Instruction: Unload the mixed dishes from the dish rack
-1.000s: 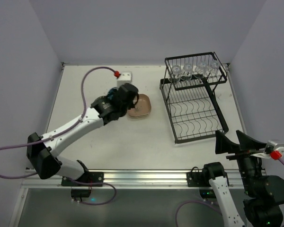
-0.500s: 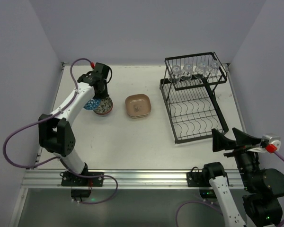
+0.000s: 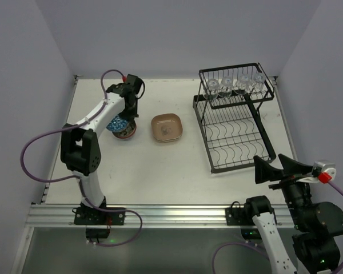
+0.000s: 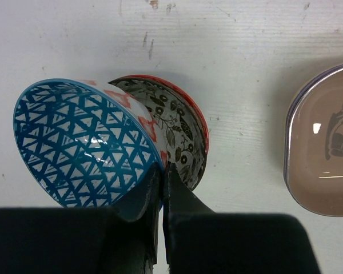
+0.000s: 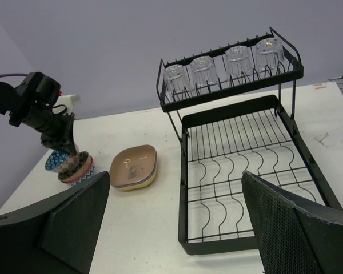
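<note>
My left gripper [image 4: 163, 168] is shut on the rim of a blue triangle-patterned bowl [image 4: 86, 142], holding it tilted against a red-rimmed floral bowl [image 4: 183, 137] on a bowl stack [image 3: 124, 131] at the far left. A tan-brown plate [image 3: 167, 128] tops a plate stack with yellow beneath [image 5: 134, 166]. The black dish rack [image 3: 234, 123] stands at the right, with several clear glass cups [image 3: 234, 85] upside down in its upper basket [image 5: 228, 74]. My right gripper [image 3: 277, 166] is open and empty, hovering near the rack's front edge.
A white block [image 5: 68, 100] with a purple cable is part of the left arm's wrist. The table's front rail [image 3: 171, 216] runs along the near edge. Grey walls close in the back and sides.
My left gripper moved from over the tan plate to the bowl stack at the far left, with the blue bowl in its grip. The right gripper drifted slightly left.
</note>
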### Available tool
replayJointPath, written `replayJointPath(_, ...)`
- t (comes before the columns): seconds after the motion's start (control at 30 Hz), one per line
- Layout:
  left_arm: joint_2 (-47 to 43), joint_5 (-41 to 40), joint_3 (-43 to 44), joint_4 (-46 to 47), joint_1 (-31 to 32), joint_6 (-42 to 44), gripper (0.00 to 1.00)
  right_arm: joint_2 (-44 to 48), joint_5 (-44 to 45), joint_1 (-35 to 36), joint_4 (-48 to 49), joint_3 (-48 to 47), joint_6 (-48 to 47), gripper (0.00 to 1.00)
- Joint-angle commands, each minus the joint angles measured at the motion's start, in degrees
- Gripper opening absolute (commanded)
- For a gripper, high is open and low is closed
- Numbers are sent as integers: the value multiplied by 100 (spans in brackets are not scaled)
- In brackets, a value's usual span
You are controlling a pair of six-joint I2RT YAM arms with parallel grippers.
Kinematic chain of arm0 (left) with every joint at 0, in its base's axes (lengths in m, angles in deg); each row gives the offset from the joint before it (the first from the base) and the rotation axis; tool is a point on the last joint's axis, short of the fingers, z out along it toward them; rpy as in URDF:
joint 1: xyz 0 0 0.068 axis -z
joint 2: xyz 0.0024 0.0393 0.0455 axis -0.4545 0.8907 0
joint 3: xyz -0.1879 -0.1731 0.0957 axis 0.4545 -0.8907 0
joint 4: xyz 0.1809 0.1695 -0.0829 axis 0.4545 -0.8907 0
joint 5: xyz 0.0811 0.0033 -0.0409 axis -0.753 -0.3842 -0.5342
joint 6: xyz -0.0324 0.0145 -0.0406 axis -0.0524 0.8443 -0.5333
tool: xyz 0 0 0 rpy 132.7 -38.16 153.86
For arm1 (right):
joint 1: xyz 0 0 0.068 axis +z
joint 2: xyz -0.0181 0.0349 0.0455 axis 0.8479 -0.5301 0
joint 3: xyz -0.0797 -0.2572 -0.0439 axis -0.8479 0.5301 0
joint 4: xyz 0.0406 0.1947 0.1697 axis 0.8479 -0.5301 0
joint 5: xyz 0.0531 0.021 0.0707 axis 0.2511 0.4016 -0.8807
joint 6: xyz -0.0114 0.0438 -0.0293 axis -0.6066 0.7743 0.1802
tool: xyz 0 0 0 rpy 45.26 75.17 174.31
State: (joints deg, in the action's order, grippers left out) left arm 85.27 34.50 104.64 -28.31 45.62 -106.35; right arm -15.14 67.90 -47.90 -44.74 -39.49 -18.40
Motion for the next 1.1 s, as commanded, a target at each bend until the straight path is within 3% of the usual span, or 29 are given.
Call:
replayJointPath(0.0,158,-119,331,-214,232,287,0,-94,-122,11,157,95,-112,99)
replayJointPath(0.3,475,-392,507,-354,619,243,0,-85,-122,20,184,157,-121,99)
replayJointPath(0.87,519,-972,481,-530,611,155,0,-68,-122,20,166,157,-112,99)
replayJointPath(0.93,475,-972,490,-521,602,138,8,-77,-131,20,157,157,-112,99)
replayJointPath(1.07,317,-1121,472,-521,611,94,13,-103,-139,20,131,131,-112,99)
